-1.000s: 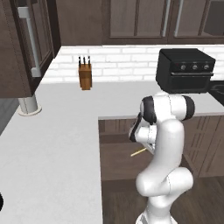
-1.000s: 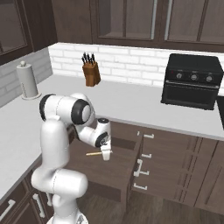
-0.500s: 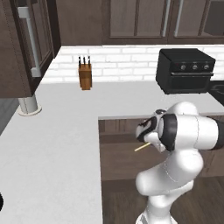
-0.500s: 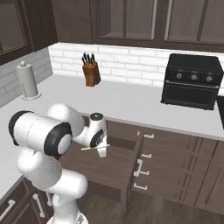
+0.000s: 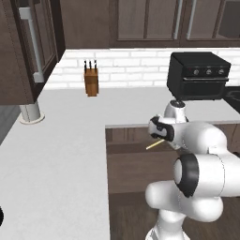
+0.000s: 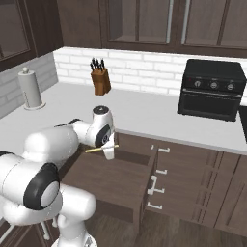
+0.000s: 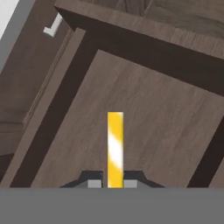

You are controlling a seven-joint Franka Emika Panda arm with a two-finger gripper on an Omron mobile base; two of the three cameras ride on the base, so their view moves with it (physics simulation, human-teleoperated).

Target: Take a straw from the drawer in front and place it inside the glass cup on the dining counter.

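Gripping straw [image 7: 115, 148], jaws [image 7: 114, 183] above drawer [image 7: 144, 109] walls.

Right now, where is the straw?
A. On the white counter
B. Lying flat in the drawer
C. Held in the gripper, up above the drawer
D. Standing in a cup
C: the gripper is shut on the straw, which sticks out from between its fingertips above the open drawer.

I see an L-shaped white stone worktop [image 6: 144, 113] over dark cabinet fronts. On it stand a brown wooden knife block [image 6: 99, 77] by the brick wall, a boxy black toaster oven [image 6: 210, 88] farther right, and an upright paper-towel roll [image 6: 31, 88] at the left.
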